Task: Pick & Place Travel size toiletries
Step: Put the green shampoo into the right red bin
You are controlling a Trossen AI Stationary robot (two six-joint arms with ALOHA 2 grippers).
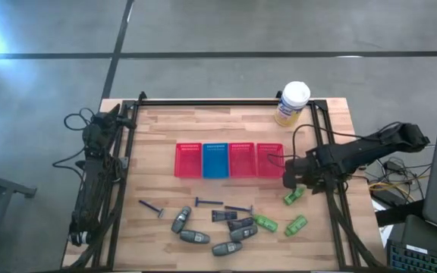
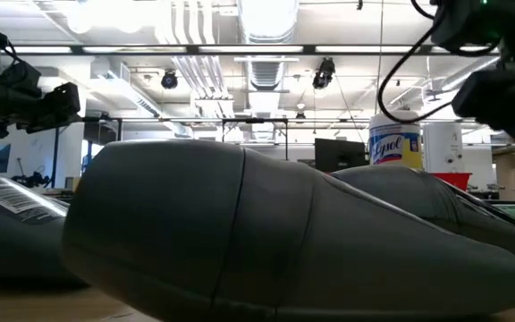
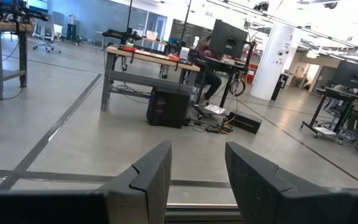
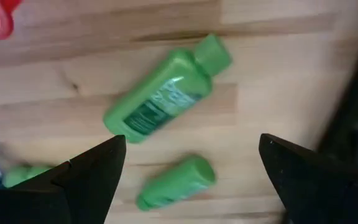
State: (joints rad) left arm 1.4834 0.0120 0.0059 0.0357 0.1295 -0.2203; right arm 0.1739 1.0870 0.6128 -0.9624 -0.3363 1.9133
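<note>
While the right gripper (image 4: 188, 168) hangs released over a green bottle (image 4: 166, 99), red baskets (image 1: 268, 161) stand beside.

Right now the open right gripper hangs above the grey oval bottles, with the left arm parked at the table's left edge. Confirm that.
Not quite: the open right gripper hangs above the green bottles, not the grey ones, as the right wrist view shows. The left arm is indeed parked at the table's left edge.

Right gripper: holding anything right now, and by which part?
Nothing held. The right gripper is open above a green bottle lying on the table; the left gripper is empty too, parked off to the side.
</note>
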